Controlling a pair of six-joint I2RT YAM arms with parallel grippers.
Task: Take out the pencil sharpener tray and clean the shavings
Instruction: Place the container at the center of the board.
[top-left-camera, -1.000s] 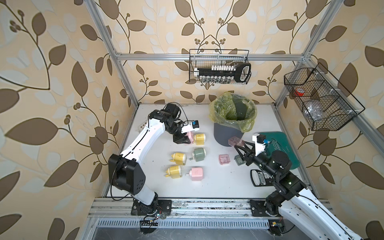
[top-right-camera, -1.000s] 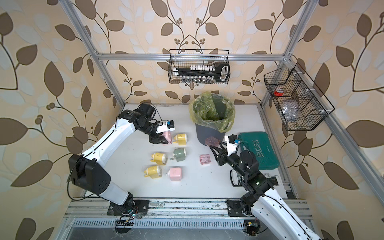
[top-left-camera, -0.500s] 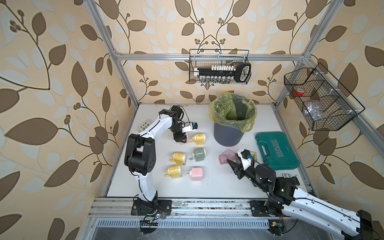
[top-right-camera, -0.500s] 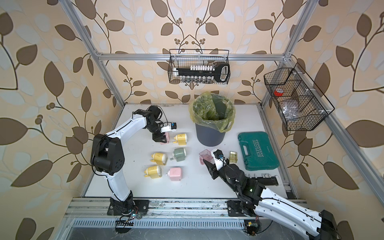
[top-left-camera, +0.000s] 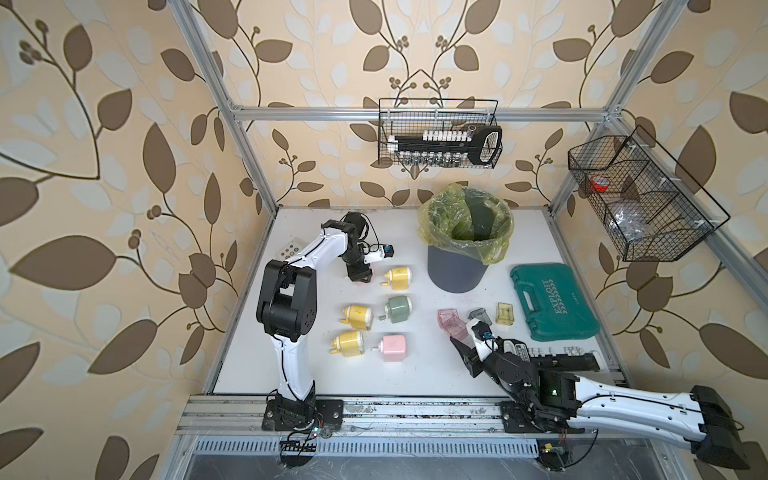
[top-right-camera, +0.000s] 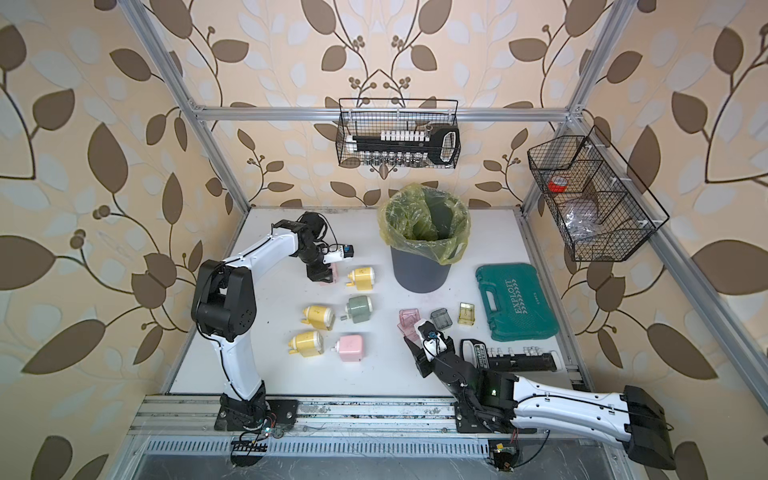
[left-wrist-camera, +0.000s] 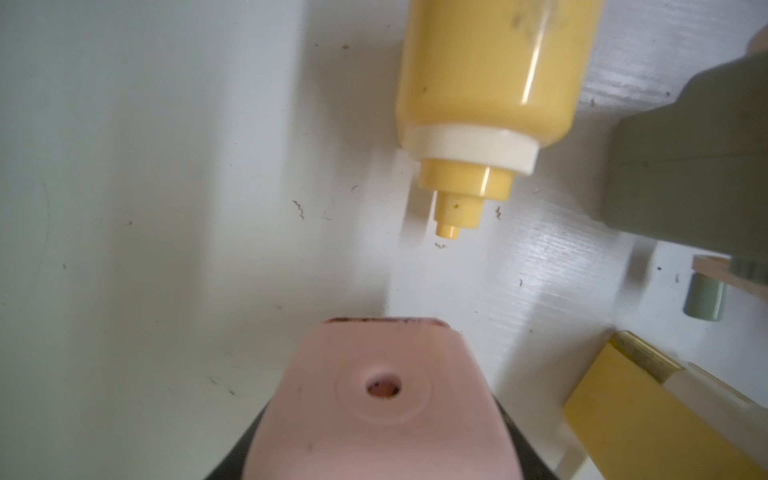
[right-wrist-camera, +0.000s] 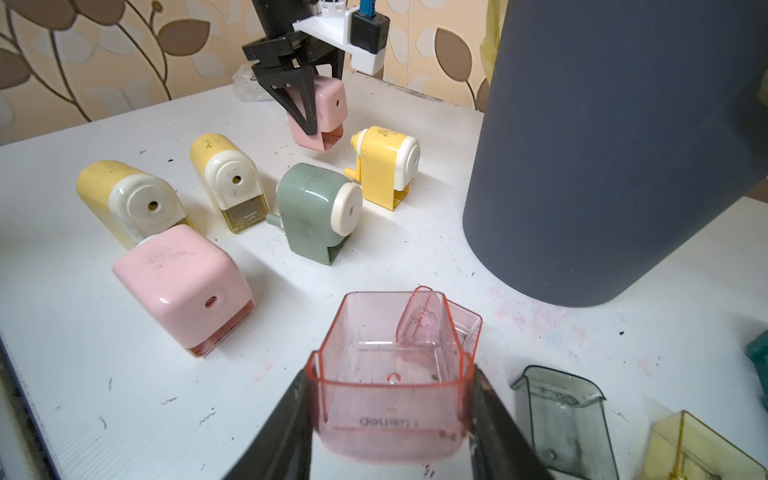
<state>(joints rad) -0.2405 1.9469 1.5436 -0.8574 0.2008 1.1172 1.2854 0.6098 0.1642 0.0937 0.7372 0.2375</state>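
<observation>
A pink pencil sharpener (right-wrist-camera: 326, 104) hangs above the back left of the table, with my left gripper (right-wrist-camera: 320, 124) shut on it. Its pencil hole (left-wrist-camera: 383, 384) faces the left wrist camera, and the slot underneath stands open. My right gripper (right-wrist-camera: 390, 415) is shut on a clear pink tray (right-wrist-camera: 390, 374), held low over the table in front of the bin, as both top views show (top-left-camera: 457, 330) (top-right-camera: 409, 328). Only specks cling inside that tray. A few stray curls of shavings (right-wrist-camera: 208, 417) lie on the table.
A grey bin (top-left-camera: 457, 266) with a yellow-green liner stands at the back. Several sharpeners sit mid-table, among them a green one (top-left-camera: 398, 308) and a pink one (top-left-camera: 392, 347). Another pink tray (right-wrist-camera: 467, 326), a grey tray (top-left-camera: 480, 316), a yellow tray (top-left-camera: 505, 312) and a green case (top-left-camera: 555, 301) lie right.
My right arm has drawn the pink tray back from the bin toward the table's front and lower. The left arm has folded, with the pink sharpener staying near the same spot.
</observation>
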